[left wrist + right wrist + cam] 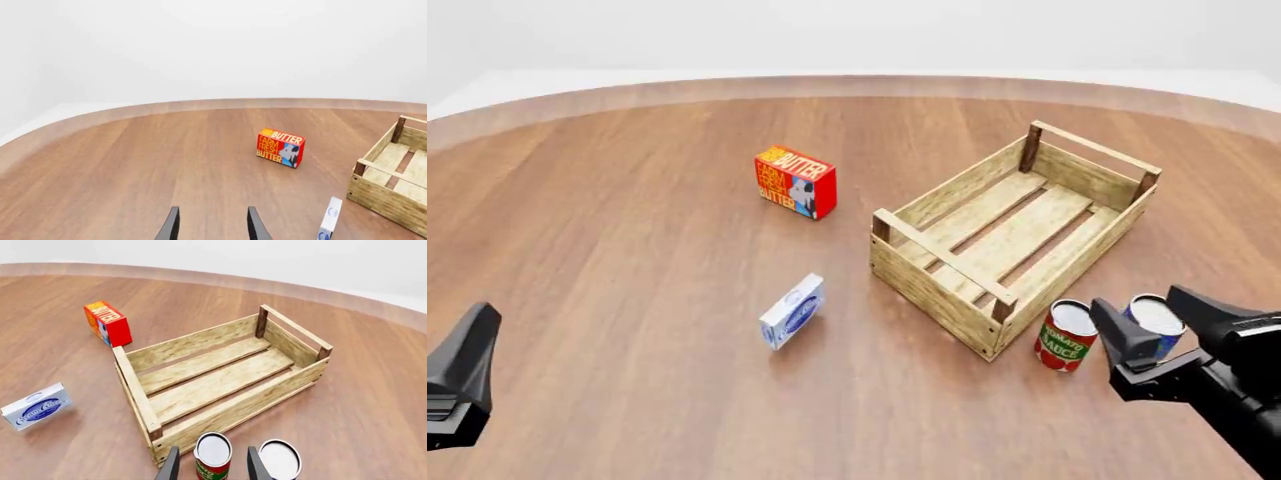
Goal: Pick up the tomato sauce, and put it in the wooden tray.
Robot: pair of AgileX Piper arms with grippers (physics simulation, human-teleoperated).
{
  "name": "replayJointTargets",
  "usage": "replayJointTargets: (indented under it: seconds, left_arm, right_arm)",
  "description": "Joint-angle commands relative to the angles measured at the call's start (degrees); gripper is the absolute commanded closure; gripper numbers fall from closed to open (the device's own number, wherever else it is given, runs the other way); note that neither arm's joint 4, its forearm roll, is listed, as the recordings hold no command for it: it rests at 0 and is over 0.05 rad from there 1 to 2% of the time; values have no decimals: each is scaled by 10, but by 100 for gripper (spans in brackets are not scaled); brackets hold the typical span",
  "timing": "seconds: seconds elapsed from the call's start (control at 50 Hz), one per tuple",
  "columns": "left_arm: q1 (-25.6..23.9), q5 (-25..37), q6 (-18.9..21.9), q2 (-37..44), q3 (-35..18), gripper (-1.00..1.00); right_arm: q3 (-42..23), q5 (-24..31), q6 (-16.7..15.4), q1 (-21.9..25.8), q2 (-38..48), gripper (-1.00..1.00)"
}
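Front view shows the round brown worktop [627, 260] with the wooden tray [1016, 235] lying at an angle right of centre, its slatted floor bare. Just outside the tray's nearest corner, in the lower right of the frame, the tomato sauce [1066, 337] stands upright on the worktop, close beside the corner post; whether it touches the wood cannot be told. A second can with a silver top [1156, 318] stands just to its right, partly hidden behind the right hand [1154, 330]. That hand's dark fingers are spread apart and hold nothing. In the right wrist view the two fingertips [171, 465] stand either side of the tomato sauce [213, 456] with a gap showing on each side, so the can sits between them ungripped, and the other can [279, 459] is just outside one finger. A butter box [795, 183] stands upright in the upper middle of the front view, well apart from the tray, and a white and blue cream cheese box [791, 311] lies on the worktop near the centre. At the lower left edge of the front view sits the left hand [457, 385]; in the left wrist view its fingers [172, 225] are parted over bare wood and grip nothing.
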Motion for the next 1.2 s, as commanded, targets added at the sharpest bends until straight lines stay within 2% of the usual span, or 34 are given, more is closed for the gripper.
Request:
replayJointTargets:
  seconds: [0.02,0.6,0.82,0.98,1.2]
  left_arm:
    - [0,0,0,0,0,-100]
    - [0,0,0,0,0,-100]
    - [0,0,0,0,0,-100]
    - [0,0,0,0,0,-100]
    - [0,0,0,0,0,-100]
  right_arm:
    - [0,-29,2,-1,38,-100]
    - [0,-133,13,-4,172,-100]
    - [0,-221,19,-4,275,-100]
    - [0,-230,21,-2,288,-100]
    - [0,-285,25,1,353,-100]
